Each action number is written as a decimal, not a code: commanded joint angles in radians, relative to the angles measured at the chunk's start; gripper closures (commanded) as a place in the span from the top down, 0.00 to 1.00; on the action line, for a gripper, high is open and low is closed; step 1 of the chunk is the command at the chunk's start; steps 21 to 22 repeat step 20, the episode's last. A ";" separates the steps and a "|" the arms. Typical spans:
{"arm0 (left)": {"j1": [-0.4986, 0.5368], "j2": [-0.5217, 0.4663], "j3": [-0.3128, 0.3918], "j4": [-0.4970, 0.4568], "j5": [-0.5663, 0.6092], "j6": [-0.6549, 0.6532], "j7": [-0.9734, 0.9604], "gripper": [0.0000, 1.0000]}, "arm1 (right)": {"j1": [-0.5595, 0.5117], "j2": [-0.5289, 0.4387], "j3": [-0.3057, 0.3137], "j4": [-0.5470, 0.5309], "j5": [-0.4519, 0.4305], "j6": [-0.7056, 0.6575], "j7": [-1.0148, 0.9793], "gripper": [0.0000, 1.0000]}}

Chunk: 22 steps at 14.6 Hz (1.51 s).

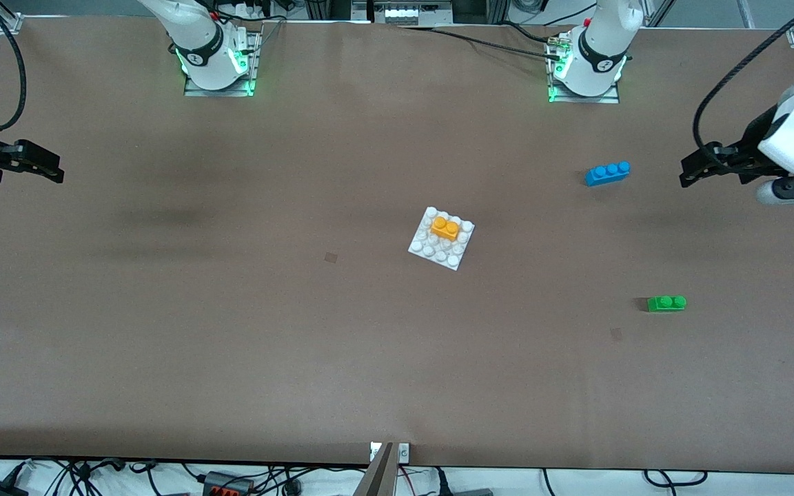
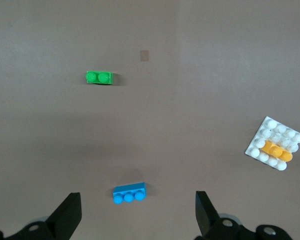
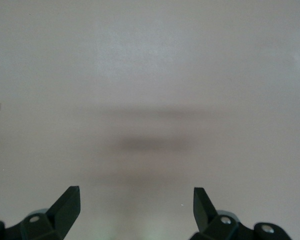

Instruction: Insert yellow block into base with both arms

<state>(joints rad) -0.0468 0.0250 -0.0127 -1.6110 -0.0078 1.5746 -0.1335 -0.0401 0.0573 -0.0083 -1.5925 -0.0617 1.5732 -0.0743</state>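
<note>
The yellow block [image 1: 445, 228] sits on the white studded base [image 1: 431, 249] in the middle of the table, also seen as the yellow block [image 2: 277, 150] on the base [image 2: 266, 133] in the left wrist view. My left gripper [image 1: 688, 173] hangs open and empty at the left arm's end of the table; its wrist view shows the left gripper [image 2: 138, 212] with the blue brick between the spread fingers, far below. My right gripper [image 1: 58, 170] hangs open and empty over bare table at the right arm's end, and the right gripper [image 3: 136, 206] shows nothing between its fingers.
A blue three-stud brick [image 1: 607, 172] lies toward the left arm's end, farther from the front camera than the base. A green two-stud brick [image 1: 666, 303] lies nearer the camera at that same end. Cables run along the table's near edge.
</note>
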 commanded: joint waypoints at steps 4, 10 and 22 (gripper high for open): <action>-0.074 0.006 0.077 0.019 0.022 -0.047 0.009 1.00 | -0.007 0.004 0.007 0.017 0.000 -0.016 0.011 1.00; -0.071 0.027 0.074 0.056 0.019 -0.088 0.015 1.00 | -0.006 0.004 0.007 0.017 0.000 -0.016 0.011 1.00; -0.070 0.035 0.074 0.062 0.015 -0.100 0.014 1.00 | 0.046 0.019 0.024 0.058 0.026 0.007 0.007 1.00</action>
